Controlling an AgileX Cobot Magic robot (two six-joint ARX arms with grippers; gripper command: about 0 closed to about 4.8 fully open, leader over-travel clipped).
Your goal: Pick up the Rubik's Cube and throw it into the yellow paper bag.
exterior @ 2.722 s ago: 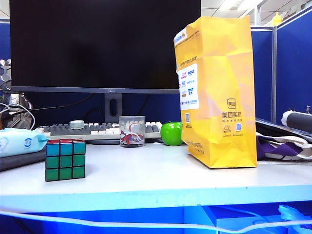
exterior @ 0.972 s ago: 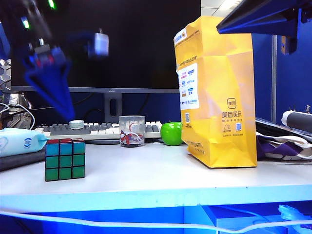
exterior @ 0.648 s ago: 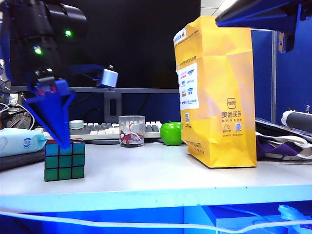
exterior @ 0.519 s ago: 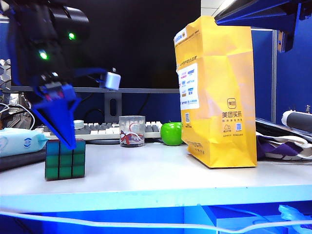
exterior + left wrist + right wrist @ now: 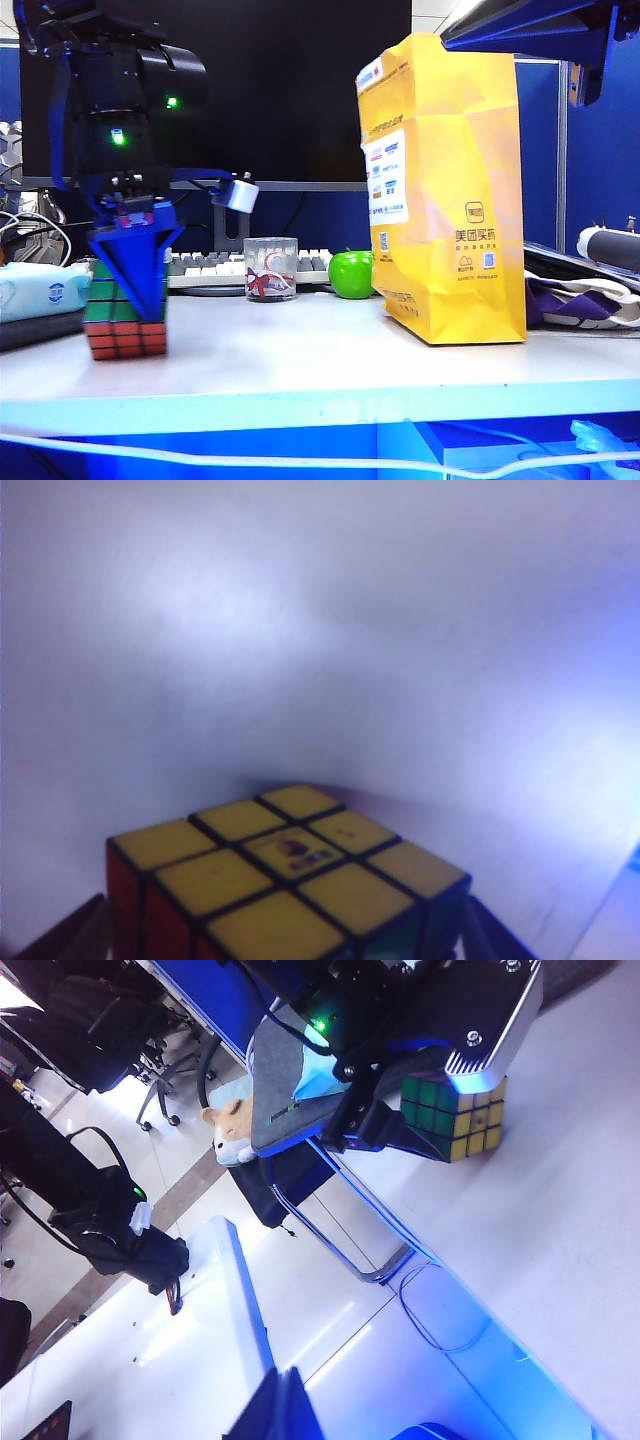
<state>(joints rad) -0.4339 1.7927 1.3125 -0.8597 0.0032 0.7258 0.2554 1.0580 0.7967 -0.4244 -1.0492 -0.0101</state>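
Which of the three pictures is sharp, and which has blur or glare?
Exterior view: mostly sharp, bluish cast, the yellow paper bag crisp. Left wrist view: soft and hazy, washed-out table glare behind the Rubik's Cube, which sits between the left gripper's open fingers. Right wrist view: fairly clear, bright floor glare; right gripper dark.

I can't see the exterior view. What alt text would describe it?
The left claw, open, reaches down around a Rubik's Cube at the left of a white table. A tall yellow paper bag stands at the right, with a glass cup and a green apple behind, before a dark monitor.
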